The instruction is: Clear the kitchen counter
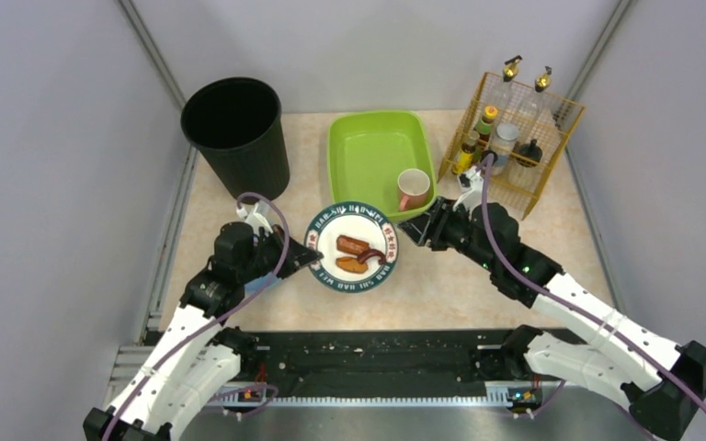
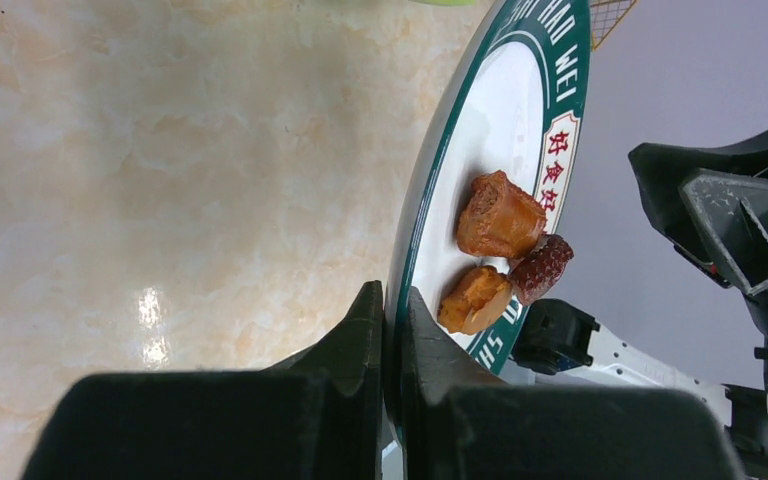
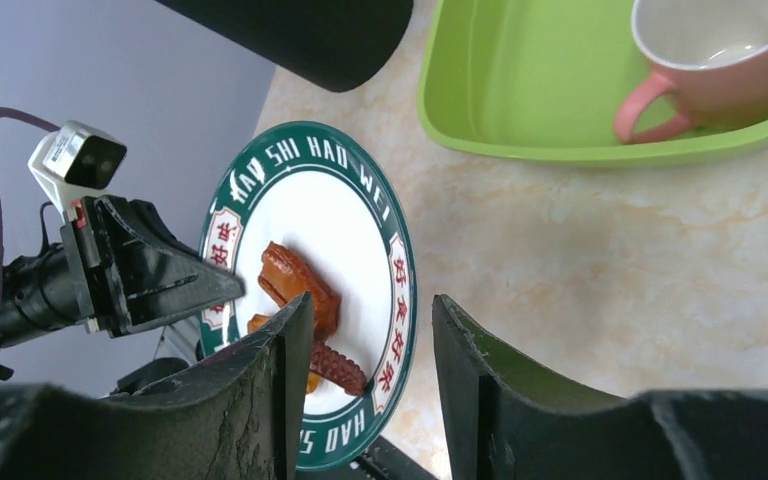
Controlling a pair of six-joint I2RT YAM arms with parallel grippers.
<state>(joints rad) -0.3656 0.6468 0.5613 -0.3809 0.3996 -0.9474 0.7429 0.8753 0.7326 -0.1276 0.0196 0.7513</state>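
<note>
A white plate (image 1: 352,246) with a green lettered rim lies over the beige kitchen counter (image 1: 478,276), between the two arms. Three brown food pieces (image 1: 354,248) lie on it. My left gripper (image 1: 311,257) is shut on the plate's left rim. In the left wrist view its fingers (image 2: 392,295) pinch the rim edge-on, with the plate (image 2: 480,130) and the food pieces (image 2: 500,215) beyond them. My right gripper (image 1: 409,230) stands open just right of the plate. The right wrist view shows nothing held between its fingers (image 3: 370,305), and the plate (image 3: 330,210) lies past them.
A lime-green tub (image 1: 335,147) behind the plate holds a pink mug (image 1: 413,188). A black bin (image 1: 237,133) stands at the back left. A yellow wire rack (image 1: 552,152) of bottles stands at the back right. A black rail (image 1: 377,363) runs along the near edge.
</note>
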